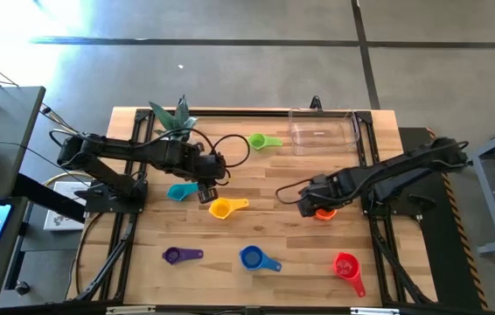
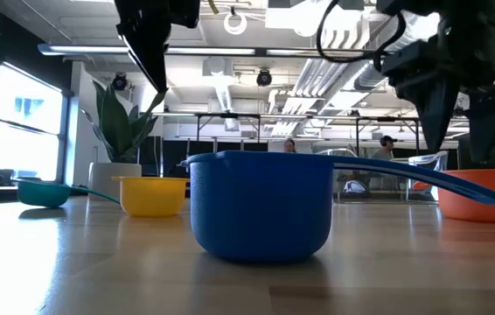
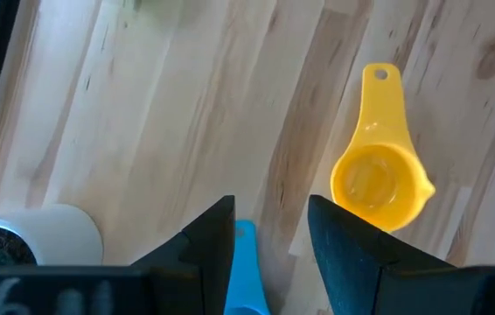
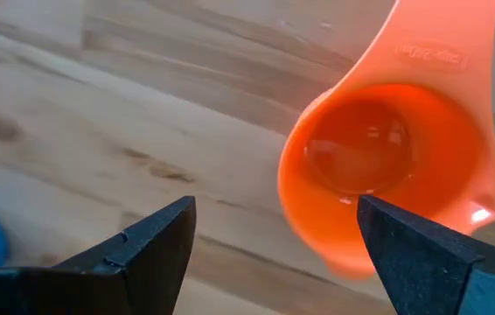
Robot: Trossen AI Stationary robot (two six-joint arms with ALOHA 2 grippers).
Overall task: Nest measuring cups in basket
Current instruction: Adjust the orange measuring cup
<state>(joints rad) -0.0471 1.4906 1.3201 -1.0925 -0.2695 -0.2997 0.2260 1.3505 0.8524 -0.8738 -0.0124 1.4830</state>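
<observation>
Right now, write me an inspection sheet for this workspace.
Surface: wooden table, level, dry.
Job's things: seven measuring cups lie scattered and un-nested: green cup, teal cup, yellow cup, orange cup, purple cup, blue cup, red cup. Clear basket at the far edge holds nothing.
Clutter: potted plant in a white pot.
Grippers: left claw open over the teal cup's handle; right claw open beside the orange cup.
Cables: black loop near the left arm.
Surroundings: two people far behind the table.
</observation>
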